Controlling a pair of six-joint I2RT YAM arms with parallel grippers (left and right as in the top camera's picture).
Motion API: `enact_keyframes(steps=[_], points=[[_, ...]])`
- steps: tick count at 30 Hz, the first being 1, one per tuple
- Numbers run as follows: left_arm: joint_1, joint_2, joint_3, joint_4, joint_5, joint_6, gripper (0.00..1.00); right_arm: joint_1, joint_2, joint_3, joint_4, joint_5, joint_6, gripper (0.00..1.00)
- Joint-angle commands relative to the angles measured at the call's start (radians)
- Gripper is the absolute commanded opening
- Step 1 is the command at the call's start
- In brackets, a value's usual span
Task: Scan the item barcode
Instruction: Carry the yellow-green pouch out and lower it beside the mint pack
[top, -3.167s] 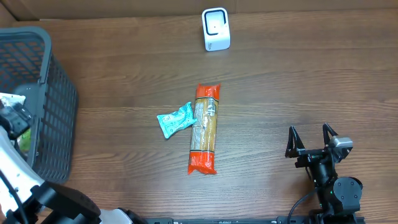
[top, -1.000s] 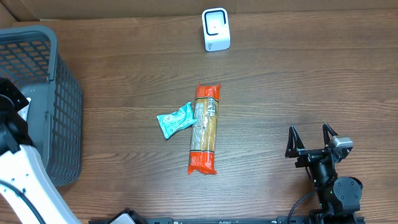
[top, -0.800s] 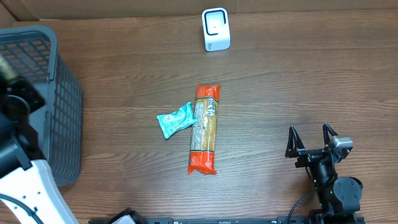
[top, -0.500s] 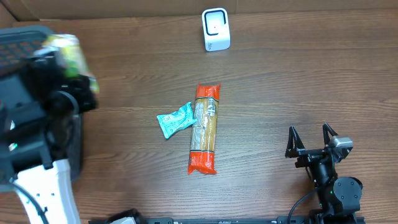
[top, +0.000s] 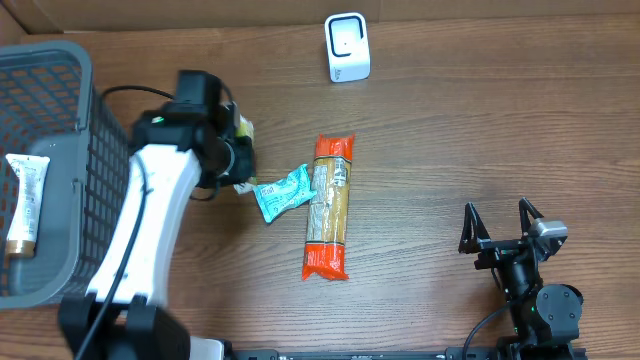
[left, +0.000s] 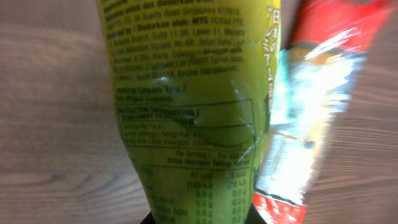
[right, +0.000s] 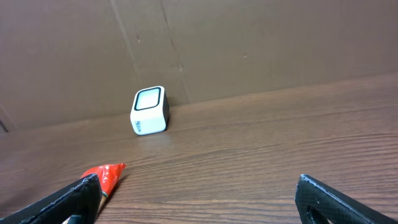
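Note:
My left gripper (top: 238, 150) is shut on a green packet (top: 243, 129), held over the table just left of the teal packet (top: 283, 192). In the left wrist view the green packet (left: 193, 112) fills the middle, printed label side towards the camera, and its lower end hides the jaws. No barcode shows there. The white scanner (top: 347, 47) stands at the far edge of the table, and its window shows in the right wrist view (right: 149, 110). My right gripper (top: 503, 226) rests open at the near right with nothing between its fingers (right: 81, 199).
A long orange pasta packet (top: 330, 205) lies beside the teal packet in the middle of the table; its red end (right: 107, 175) shows in the right wrist view. A grey basket (top: 100, 180) at the left holds a white tube (top: 25, 205). A cardboard wall (right: 249, 43) backs the table.
My left arm has swung right from over the basket to the table beside the teal packet, carrying the green packet. The right arm has not moved.

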Motion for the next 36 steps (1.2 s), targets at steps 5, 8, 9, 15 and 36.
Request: enact_keyframes(steps=[5, 8, 9, 15, 36], points=[[-0.038, 0.15, -0.02, 0.004, -0.094, -0.077, 0.04, 0.006, -0.007, -0.009, 0.006, 0.01, -0.002, 1.0], [-0.047, 0.2, -0.021, -0.002, -0.09, -0.076, 0.04, 0.006, -0.007, -0.009, 0.007, 0.01, -0.002, 1.0], [-0.051, 0.214, -0.021, -0.005, -0.087, -0.076, 0.06, 0.006, -0.007, -0.009, 0.006, 0.01, -0.002, 1.0], [-0.064, 0.242, -0.021, -0.019, -0.087, -0.076, 0.45, 0.006, -0.007, -0.009, 0.006, 0.01, -0.002, 1.0], [0.093, 0.042, 0.689, -0.251, -0.114, -0.037, 0.84, 0.006, -0.007, -0.009, 0.006, 0.01, -0.002, 1.0]])
